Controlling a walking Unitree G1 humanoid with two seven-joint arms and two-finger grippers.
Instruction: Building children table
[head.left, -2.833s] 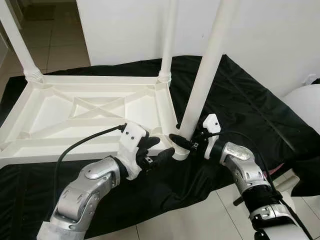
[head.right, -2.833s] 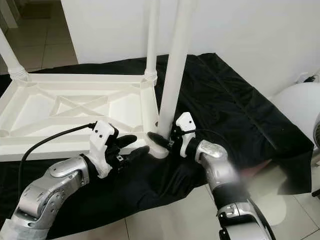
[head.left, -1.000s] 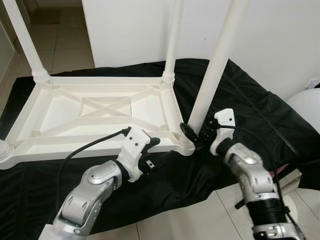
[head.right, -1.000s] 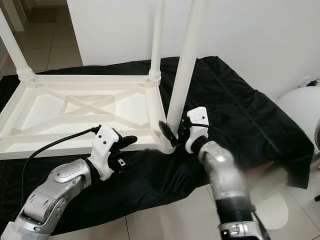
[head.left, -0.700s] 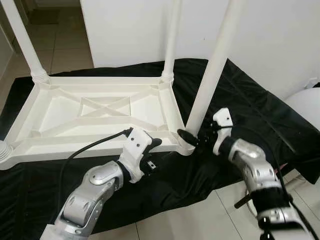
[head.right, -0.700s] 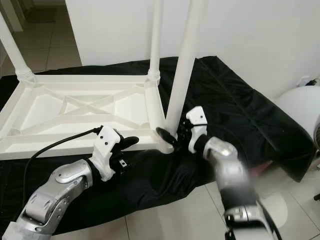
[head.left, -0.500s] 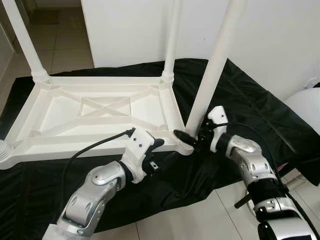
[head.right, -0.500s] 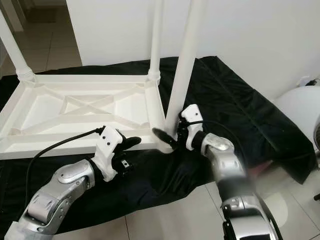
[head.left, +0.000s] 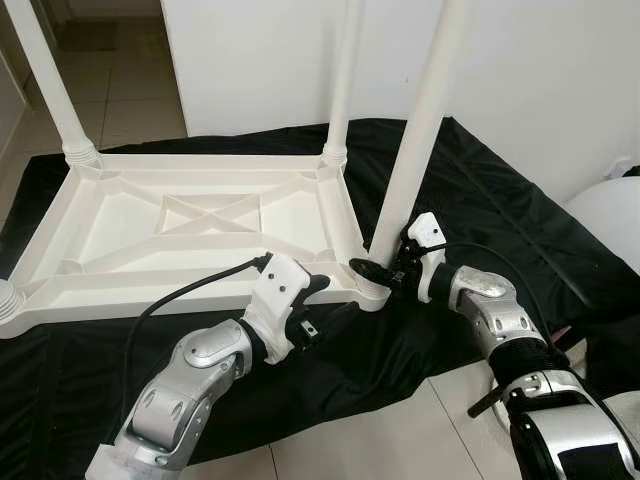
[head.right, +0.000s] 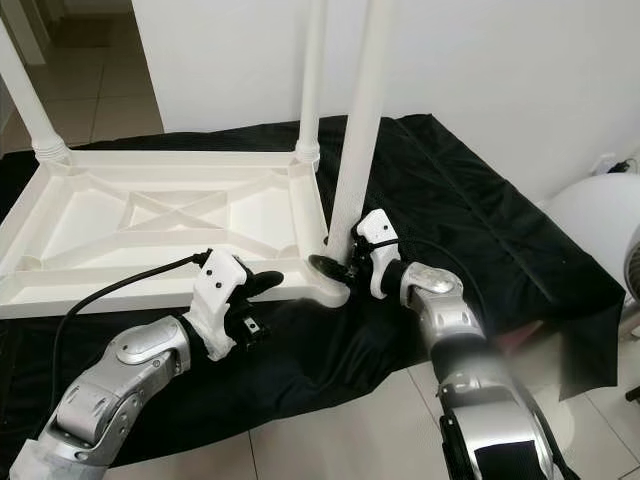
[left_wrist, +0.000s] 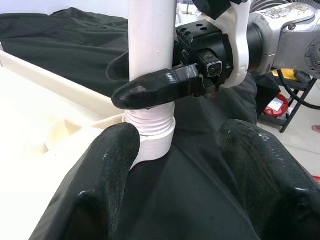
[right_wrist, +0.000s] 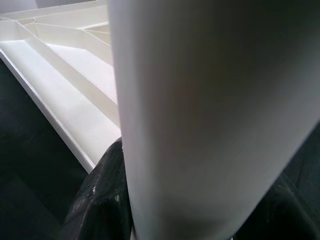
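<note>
Compared with half a second earlier, my right gripper (head.left: 383, 272) sits closer in against the near-right leg (head.left: 418, 125) and that leg stands nearer to vertical. Black cloth (head.left: 500, 215), glossy and creased, covers a raised surface above the floor of pale tiles (head.left: 120, 95) beneath the work. Upon it lies the white plastic tabletop (head.left: 190, 225), upside down, a shallow rectangle with raised rims and crossed stiffening ribs. Smooth round white legs rise from its corners: the far-left leg (head.left: 45, 85), the far-right leg (head.left: 343, 85), and the near-right leg, whose ribbed threaded collar (left_wrist: 150, 131) sits in the corner socket. My right gripper's two black fingers close around this leg just above the collar; one finger (left_wrist: 155, 90) wraps across its front. My left gripper (head.left: 325, 300) hovers above the cloth just beside the same corner, fingers spread open and holding nothing; its textured black pads (left_wrist: 107, 172) flank the socket in the left wrist view.
</note>
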